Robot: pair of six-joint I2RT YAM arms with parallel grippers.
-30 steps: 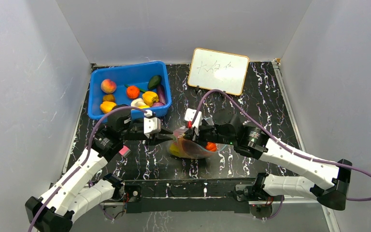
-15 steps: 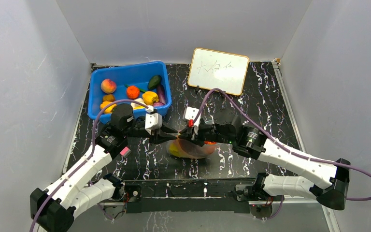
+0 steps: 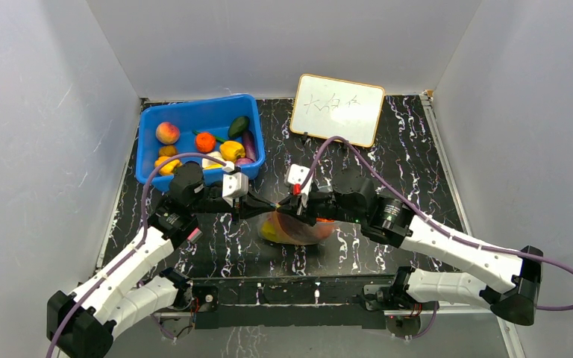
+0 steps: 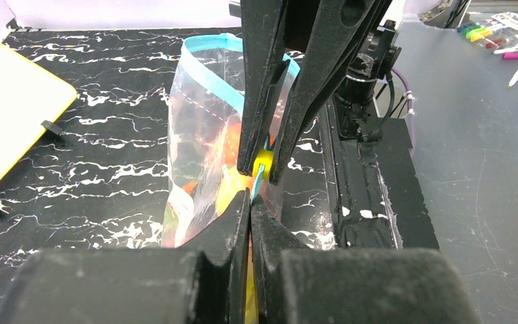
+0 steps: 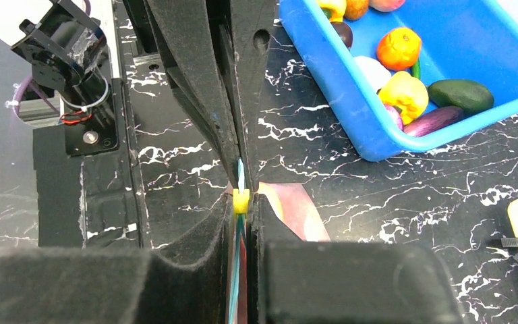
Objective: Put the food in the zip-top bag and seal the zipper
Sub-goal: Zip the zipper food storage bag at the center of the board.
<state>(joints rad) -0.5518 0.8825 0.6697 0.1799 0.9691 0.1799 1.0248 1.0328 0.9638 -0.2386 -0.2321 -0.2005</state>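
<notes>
The clear zip-top bag (image 3: pixel 302 230) lies at the table's middle front, with yellow and orange-red food (image 3: pixel 271 232) inside. In the left wrist view the bag (image 4: pixel 199 142) stands with its blue-teal zipper (image 4: pixel 206 71) looped open at the far end. My left gripper (image 3: pixel 263 207) (image 4: pixel 250 200) is shut on the zipper strip at its near end. My right gripper (image 3: pixel 283 209) (image 5: pixel 241 202) faces it, tip to tip, shut on the zipper at a small yellow slider (image 5: pixel 241 200). More food (image 3: pixel 231 150) lies in the blue bin.
The blue bin (image 3: pixel 149 119) stands at the back left and shows in the right wrist view (image 5: pixel 371 138). A whiteboard (image 3: pixel 338 110) leans at the back middle. A small pink cube (image 3: pixel 192 233) lies by the left arm.
My left gripper has shut at the bag's mouth, facing my right gripper there. My right gripper has barely moved. The bag's mouth is drawn up between them.
</notes>
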